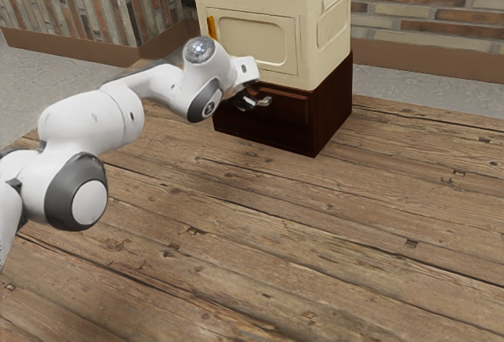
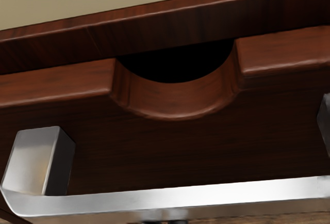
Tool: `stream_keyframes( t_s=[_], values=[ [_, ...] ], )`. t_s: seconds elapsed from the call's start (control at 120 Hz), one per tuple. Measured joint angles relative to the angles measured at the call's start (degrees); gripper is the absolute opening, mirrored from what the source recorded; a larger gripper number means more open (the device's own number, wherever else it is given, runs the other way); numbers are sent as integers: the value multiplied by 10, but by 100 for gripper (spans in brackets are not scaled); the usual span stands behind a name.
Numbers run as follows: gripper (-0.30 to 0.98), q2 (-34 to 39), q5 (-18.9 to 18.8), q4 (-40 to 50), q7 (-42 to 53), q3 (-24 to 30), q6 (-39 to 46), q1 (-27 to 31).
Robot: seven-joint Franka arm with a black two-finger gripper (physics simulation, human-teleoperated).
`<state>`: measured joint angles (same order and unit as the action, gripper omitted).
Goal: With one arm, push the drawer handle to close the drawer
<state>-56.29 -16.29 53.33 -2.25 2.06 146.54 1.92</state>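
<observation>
Okay: handle (image 2: 175,197) juts toward seven o'clock in exterior view, long axis parallel to drawer front (image 2: 170,149); gripper (image 1: 246,69) near, clenched or released, can't tell.

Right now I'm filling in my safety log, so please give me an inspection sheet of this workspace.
Surface: wooden planks, with dark seams and knots.
Job's things: dark wood cabinet; its drawer has a notched top edge and a silver handle. Whether it is fully shut, I can't tell.
Clutter: cream box with top rails, standing on the cabinet; orange piece on its front.
Gripper: my gripper is at the drawer front, near the handle; contact unclear.
Cables: nothing seen.
Surroundings: brick walls with brown skirting, grey floor.
</observation>
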Motion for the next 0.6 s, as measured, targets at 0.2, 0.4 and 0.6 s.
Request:
stream_keyframes(
  t_s=[0.2, 0.4, 0.6],
  values=[
    [-10, -15, 0, -10, -6, 0, 24, -3],
    [-10, -25, 0, -11, -10, 0, 47, -3],
    [-10, -35, 0, -11, -13, -9, 81, -5]
  ],
)
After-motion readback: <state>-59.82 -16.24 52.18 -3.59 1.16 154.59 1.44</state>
